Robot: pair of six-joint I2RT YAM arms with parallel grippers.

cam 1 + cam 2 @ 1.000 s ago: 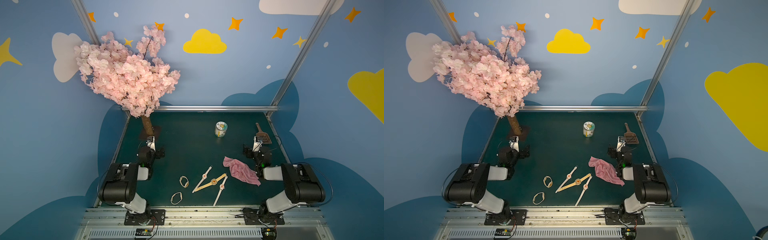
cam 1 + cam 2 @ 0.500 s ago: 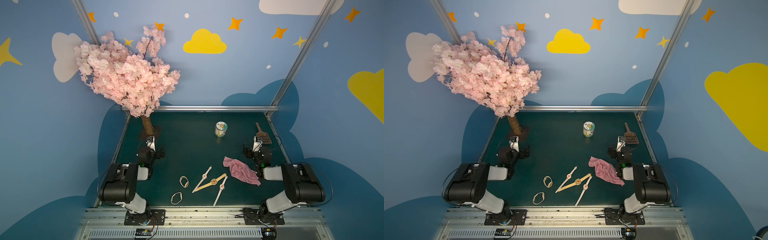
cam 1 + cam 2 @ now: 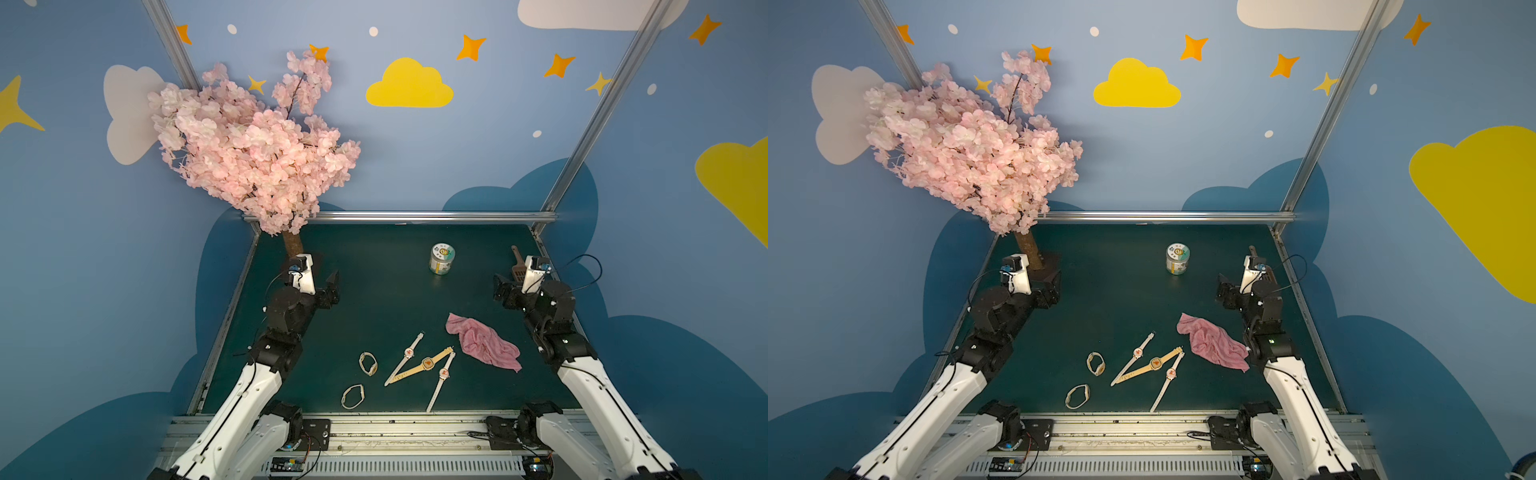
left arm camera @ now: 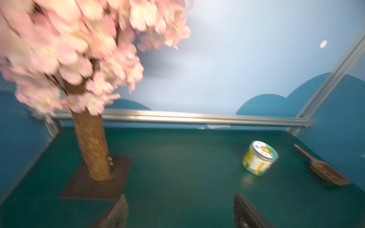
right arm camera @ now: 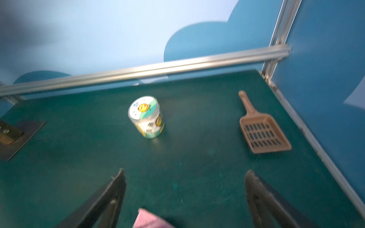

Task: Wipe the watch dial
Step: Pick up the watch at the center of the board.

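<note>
Left end effector [image 4: 179, 199]: released, jaws spread wide, nothing between them. It hovers low over bare tabletop [image 3: 386, 299], pointing at the far rail.
Right end effector [image 5: 185, 173]: also released, jaws wide and empty. A corner of the pink cloth [image 5: 150, 220] shows just behind and below its fingertips.
Pink cloth: crumpled on the tabletop, near the right end effector on the side toward that arm's base, ungrasped. Judged to be laid there so that arm can take it as the wiper.
Watches [image 3: 428, 363]: three lie flat, dials up, straps laid in a zigzag and meeting at alternate ends. They are just beside the cloth and well behind both end effectors. Which dial is meant cannot be told.
Looped watches [image 3: 368, 363]: two, buckled shut, behind the left end effector and apart from the zigzag.
Task stage: judged not begun; neither cloth nor watch is grasped.
Jar [image 3: 441, 258]: upright, ahead of both end effectors, well apart from the watches.
Scoop [image 5: 262, 134]: ahead of the right end effector on its outer side, near the side edge.
Tree [image 3: 253, 153]: trunk ahead of the left end effector on its outer side; blossoms overhang above.
Edges: the side rail runs close by the right arm. One strap end lies near the front edge.
Open room: bare tabletop lies between the end effectors, giving ample room to draw back. Judged risk: a dragged cloth could sweep the flat watches.
</note>
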